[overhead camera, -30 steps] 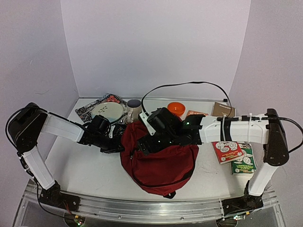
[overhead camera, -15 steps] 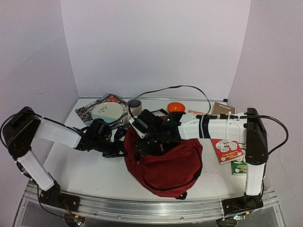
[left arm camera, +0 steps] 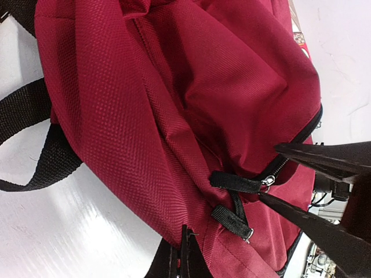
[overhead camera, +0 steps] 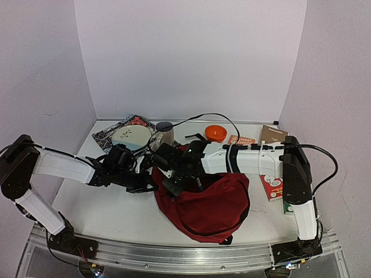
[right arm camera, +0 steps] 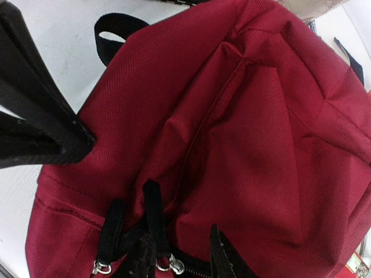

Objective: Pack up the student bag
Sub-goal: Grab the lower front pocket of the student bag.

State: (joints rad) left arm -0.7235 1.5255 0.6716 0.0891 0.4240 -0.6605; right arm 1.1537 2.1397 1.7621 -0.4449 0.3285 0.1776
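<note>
The student bag (overhead camera: 211, 202) is a dark red backpack lying flat in the middle of the table, shut along its zip. My left gripper (overhead camera: 152, 185) is at the bag's left edge, shut on a fold of its red fabric (left arm camera: 184, 237). My right gripper (overhead camera: 177, 186) reaches across from the right. It is open, with its jaws either side of a black zip pull (right arm camera: 153, 214) on the bag (right arm camera: 261, 133). A second zip pull (right arm camera: 110, 231) lies beside it. Both pulls show in the left wrist view (left arm camera: 237, 182), between the right gripper's fingers (left arm camera: 324, 156).
Behind the bag lie a patterned book with a white plate (overhead camera: 130, 134), a jar (overhead camera: 164, 134), an orange bowl (overhead camera: 216, 132), an orange card (overhead camera: 240, 140) and a brown book (overhead camera: 272, 134). Another book (overhead camera: 272, 186) lies at the right. Black straps (left arm camera: 29, 116) trail off the bag's left side.
</note>
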